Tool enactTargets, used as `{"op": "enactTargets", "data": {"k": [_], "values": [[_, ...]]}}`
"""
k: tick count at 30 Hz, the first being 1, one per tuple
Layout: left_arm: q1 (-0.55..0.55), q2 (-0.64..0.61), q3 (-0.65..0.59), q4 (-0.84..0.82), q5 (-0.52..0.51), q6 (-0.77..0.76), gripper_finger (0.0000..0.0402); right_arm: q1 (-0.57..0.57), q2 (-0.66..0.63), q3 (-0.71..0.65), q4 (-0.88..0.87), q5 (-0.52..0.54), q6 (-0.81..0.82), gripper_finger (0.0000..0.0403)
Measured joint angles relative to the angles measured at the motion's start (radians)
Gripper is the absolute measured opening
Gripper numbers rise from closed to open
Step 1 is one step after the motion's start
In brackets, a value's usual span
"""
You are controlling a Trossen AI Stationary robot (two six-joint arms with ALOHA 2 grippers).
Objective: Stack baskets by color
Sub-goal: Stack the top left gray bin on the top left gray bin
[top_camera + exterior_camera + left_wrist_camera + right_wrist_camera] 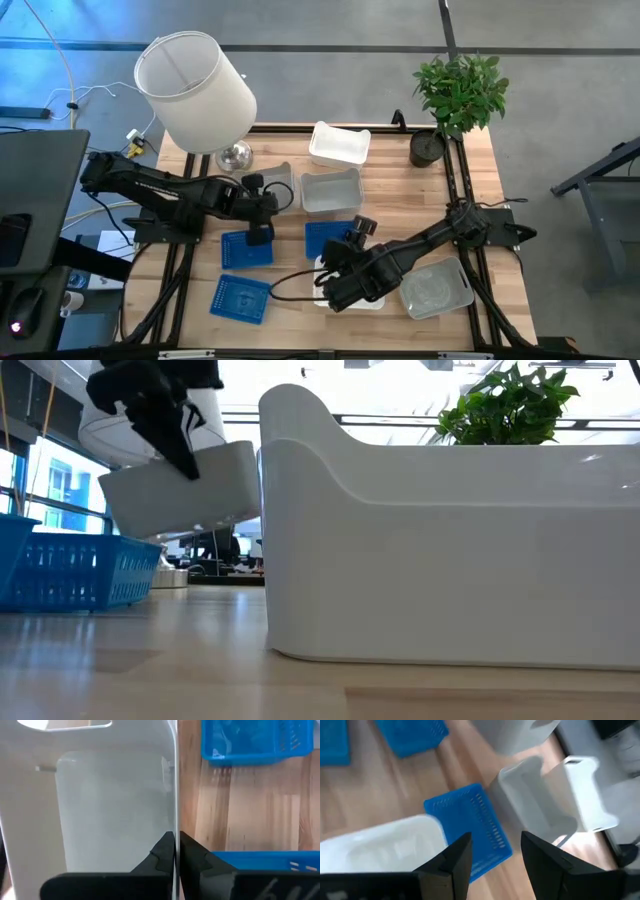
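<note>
Clear-grey basket (pixel 283 187) is held up by the lamp (pixel 196 92), the left gripper (pixel 283 194) clenching its rim. Low view: it is hanging above the surface (pixel 150 670). Left wrist: jaws pinching the wall. Right wrist: right gripper (pixel 492 852), jaws released, is hovering over a blue basket (pixel 475 827).

High view: overhead, straight down, whole table (pixel 200 320) in frame.

Low view: at tabletop height, level across, a white basket (pixel 450 550) pressed close and filling most of it.

Left wrist view: very close on a clear-grey basket (pixel 110 810) wall.

Right wrist view: higher, angled down.

Shared: blue baskets (pixel 475 830) appear in all four.
</note>
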Motion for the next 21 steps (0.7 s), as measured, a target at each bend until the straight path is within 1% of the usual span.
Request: {"op": "enactTargets", "data": {"k": [2, 6, 9, 12, 15, 18, 21], "values": [[-0.018, 0.0, 0.015, -0.01, -0.031, 0.01, 0.0, -0.001, 0.0, 0.0, 0.0, 0.056, 0.006, 0.0155], [-0.063, 0.0, 0.044, -0.068, -0.153, 0.012, 0.0, -0.016, -0.011, 0.0, 0.0, 0.152, 0.007, 0.0155], [-0.089, 0.0, 0.056, -0.109, -0.237, -0.011, 0.0, -0.038, -0.044, -0.001, 0.0, 0.216, 0.028, 0.0155], [-0.108, -0.001, 0.056, -0.133, -0.3, -0.014, 0.0, -0.065, -0.082, -0.001, 0.0, 0.272, 0.044, 0.0155], [-0.12, -0.001, 0.056, -0.139, -0.351, -0.01, 0.0, -0.099, -0.122, -0.001, 0.018, 0.283, 0.044, 0.0155], [-0.13, -0.001, 0.056, -0.138, -0.397, 0.04, 0.0, -0.14, -0.16, 0.0, 0.057, 0.281, 0.036, 0.0155], [-0.133, -0.001, 0.056, -0.136, -0.445, 0.104, 0.0, -0.181, -0.184, 0.0, 0.131, 0.266, -0.042, 0.0155]]}}
